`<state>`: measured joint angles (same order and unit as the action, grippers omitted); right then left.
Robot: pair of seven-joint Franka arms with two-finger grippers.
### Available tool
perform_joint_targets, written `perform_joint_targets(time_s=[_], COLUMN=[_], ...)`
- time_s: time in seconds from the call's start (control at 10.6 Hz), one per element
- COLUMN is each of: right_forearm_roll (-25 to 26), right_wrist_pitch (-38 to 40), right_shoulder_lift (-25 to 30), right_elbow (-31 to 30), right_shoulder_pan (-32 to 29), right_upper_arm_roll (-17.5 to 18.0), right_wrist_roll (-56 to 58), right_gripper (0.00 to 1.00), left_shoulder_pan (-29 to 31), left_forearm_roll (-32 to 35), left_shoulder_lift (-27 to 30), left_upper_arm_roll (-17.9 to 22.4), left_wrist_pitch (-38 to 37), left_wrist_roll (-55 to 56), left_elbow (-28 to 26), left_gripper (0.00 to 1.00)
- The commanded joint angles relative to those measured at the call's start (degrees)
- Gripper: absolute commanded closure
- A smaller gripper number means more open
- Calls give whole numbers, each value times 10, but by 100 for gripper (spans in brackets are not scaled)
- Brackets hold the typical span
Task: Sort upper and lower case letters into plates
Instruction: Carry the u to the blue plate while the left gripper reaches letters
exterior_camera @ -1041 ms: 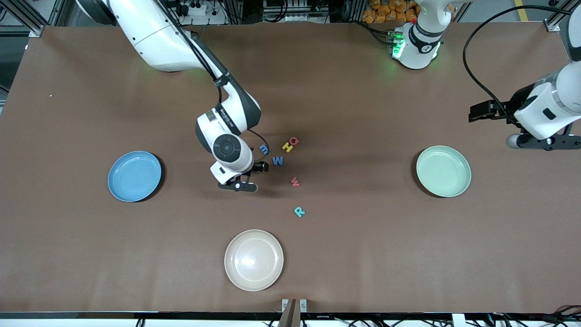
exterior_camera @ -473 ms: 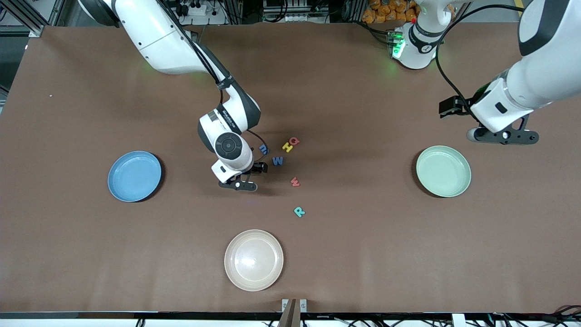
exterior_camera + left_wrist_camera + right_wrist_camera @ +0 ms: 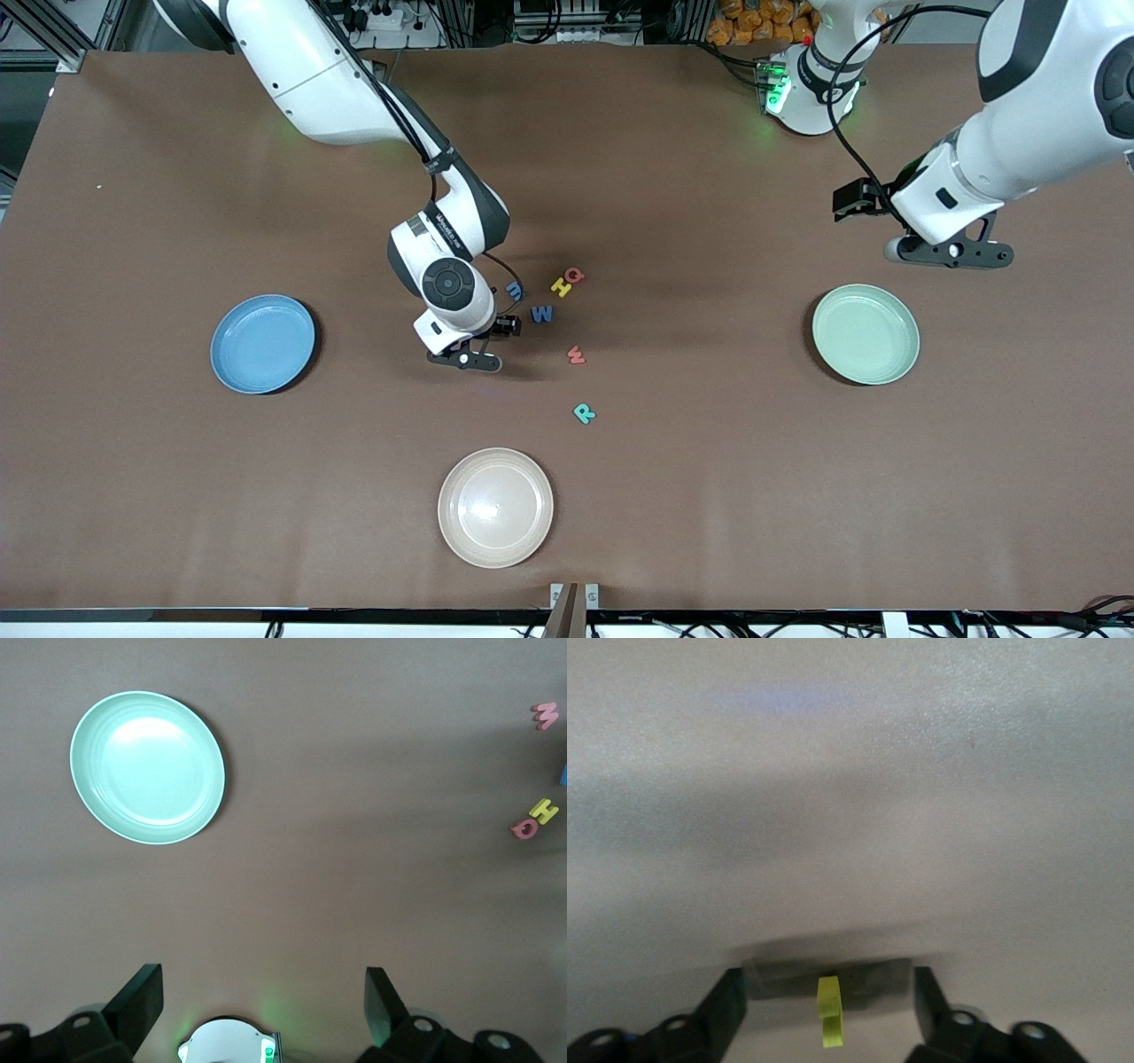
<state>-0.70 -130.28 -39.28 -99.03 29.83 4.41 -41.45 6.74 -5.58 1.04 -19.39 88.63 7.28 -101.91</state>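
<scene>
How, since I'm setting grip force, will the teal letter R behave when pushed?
Likely light: the teal R lies flat and looks small beside the cream plate. Being flat, it probably won't roll or tip. It may slide on the smooth brown table; stiffness can't be told.

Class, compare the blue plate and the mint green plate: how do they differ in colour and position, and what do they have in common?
The blue plate is bright blue; the green plate is pale mint. The blue plate lies toward the right arm's end of the table, the green plate toward the left arm's end. The left end effector hangs high above the table. Both are round, shallow, equal in size and hold no letters.
</scene>
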Motion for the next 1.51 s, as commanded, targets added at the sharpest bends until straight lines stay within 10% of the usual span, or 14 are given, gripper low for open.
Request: perform_joint_targets(time_s=[0.0, 0.66, 1.42], right_forearm_roll=[12, 11, 2], right_wrist_pitch=[-2, 0, 115], right_shoulder_lift=[5, 6, 14], right_elbow=[-8, -8, 74], right_shoulder_pan=[4, -3, -59], right_upper_arm_roll=[0, 0, 2], right_wrist_roll=[-19, -20, 10], right_gripper=[55, 98, 100], left_shoulder_pan=[4, -1, -93], left_forearm_roll=[-15, -16, -8], left_shoulder_lift=[17, 5, -81], left_upper_arm_roll=[-38, -134, -140], left_wrist_pitch=[30, 124, 251], left_wrist_roll=[5, 5, 3], left_elbow=[-32, -89, -87], left_gripper=[0, 0, 0])
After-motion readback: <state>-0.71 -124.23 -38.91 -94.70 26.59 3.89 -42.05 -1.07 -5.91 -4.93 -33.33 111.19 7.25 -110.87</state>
